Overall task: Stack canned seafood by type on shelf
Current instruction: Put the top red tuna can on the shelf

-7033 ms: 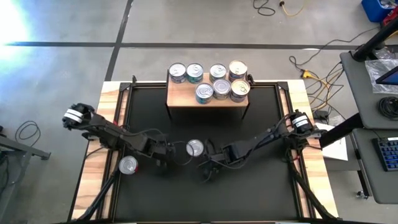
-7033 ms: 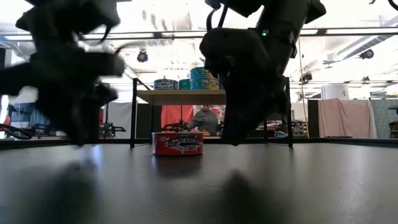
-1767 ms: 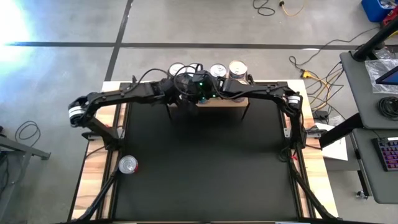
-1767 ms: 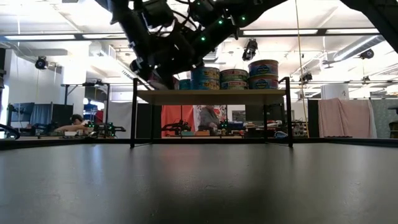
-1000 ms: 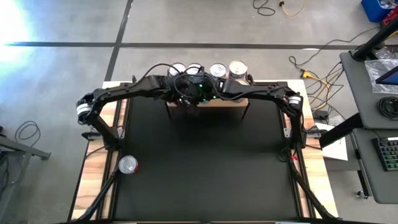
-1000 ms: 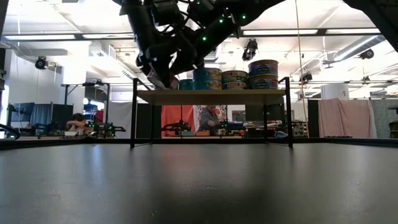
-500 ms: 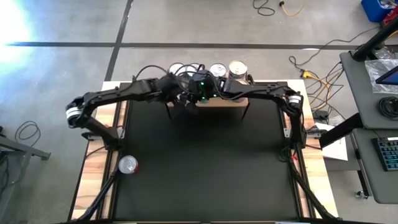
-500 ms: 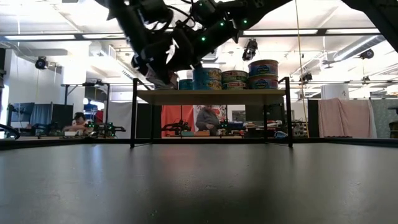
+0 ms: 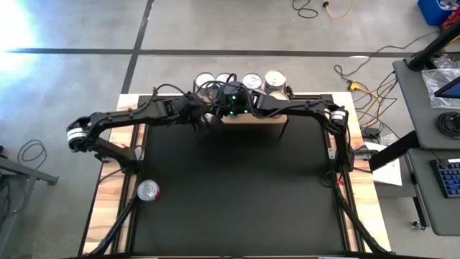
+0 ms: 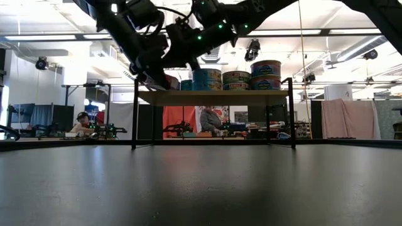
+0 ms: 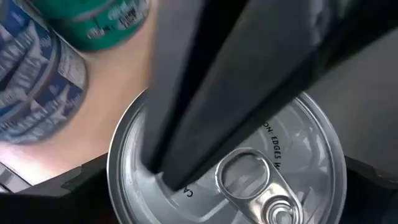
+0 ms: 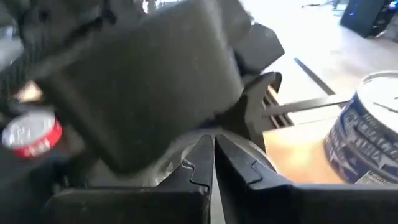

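While the left tool [image 9: 203,115] is spreading wide around a tin [image 11: 227,165] at the shelf's [image 9: 248,117] left edge, the closed right tool [image 12: 214,155] is pressing its lid. Judging by that, they are seating it.

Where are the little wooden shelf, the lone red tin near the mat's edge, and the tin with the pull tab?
shelf [image 10: 213,97]: low view, front edge of wood top.
lone red tin [image 9: 147,190]: high view, its silver top.
pull-tab tin [image 11: 286,168]: left wrist view, its lid.

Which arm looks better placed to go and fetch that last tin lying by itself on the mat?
Probably the left. The lone red tin lies near the left arm's base side of the mat, and the left gripper is open. The right gripper is shut, over the shelf, and would have to cross the mat.
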Available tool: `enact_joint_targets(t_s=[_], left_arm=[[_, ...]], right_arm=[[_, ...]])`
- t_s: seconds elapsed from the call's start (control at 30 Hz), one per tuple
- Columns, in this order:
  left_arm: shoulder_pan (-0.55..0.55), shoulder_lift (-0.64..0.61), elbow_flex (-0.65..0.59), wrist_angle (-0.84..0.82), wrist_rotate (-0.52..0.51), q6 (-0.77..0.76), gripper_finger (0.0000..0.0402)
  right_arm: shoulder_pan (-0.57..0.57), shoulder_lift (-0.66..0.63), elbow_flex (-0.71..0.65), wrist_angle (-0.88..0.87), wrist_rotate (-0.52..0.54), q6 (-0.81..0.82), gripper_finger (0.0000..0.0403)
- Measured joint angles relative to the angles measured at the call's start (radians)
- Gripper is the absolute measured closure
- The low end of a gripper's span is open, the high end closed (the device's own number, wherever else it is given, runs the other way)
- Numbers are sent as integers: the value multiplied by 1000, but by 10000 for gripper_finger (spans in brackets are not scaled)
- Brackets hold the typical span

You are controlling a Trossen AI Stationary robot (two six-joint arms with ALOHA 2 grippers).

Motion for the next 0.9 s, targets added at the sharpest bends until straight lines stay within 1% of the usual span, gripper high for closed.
enact_joint_targets(t_s=[0.07,0.2,0.33,0.4,0.47,0.67,0.73,0.8,0.9], left_arm=[[4,0,5,15,-1,4,1],[16,0,-1,96,0,2,1],[25,1,-3,125,65,12,1],[29,2,-6,120,102,34,1],[37,3,-6,102,116,34,1],[52,3,-5,76,140,-9,1],[55,4,-5,67,179,-22,1],[59,4,-5,54,226,-13,1],[59,4,-5,36,237,30,2]], right_arm=[[-2,7,2,12,4,33,394],[-5,31,6,-7,11,23,394],[-5,31,11,-45,10,51,394],[-2,30,10,-63,45,23,394],[0,28,10,-77,76,-1,394],[-5,26,10,-129,91,-46,394],[-5,27,10,-154,90,-71,394],[-3,27,10,-173,90,-111,394],[-3,27,9,-191,87,-164,394]])
